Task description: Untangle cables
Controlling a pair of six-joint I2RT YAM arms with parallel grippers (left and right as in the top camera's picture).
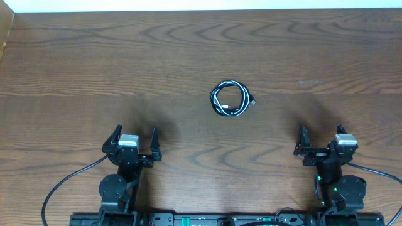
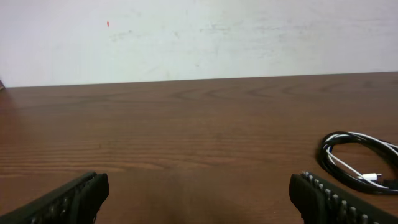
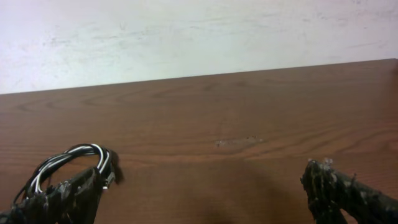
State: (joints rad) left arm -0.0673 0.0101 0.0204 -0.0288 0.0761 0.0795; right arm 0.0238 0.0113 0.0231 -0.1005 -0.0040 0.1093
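Note:
The black and white cables (image 1: 230, 99) lie coiled together in one small loop near the middle of the wooden table, with a plug end sticking out on the right. The loop also shows at the right edge of the left wrist view (image 2: 359, 160) and at the lower left of the right wrist view (image 3: 69, 163). My left gripper (image 1: 133, 141) is open and empty at the front left, well short of the coil. My right gripper (image 1: 320, 142) is open and empty at the front right, also away from the coil.
The wooden table (image 1: 94, 63) runs to a pale wall at the back. Thin black arm wires (image 1: 63, 185) curve from near the grippers out to the left and right.

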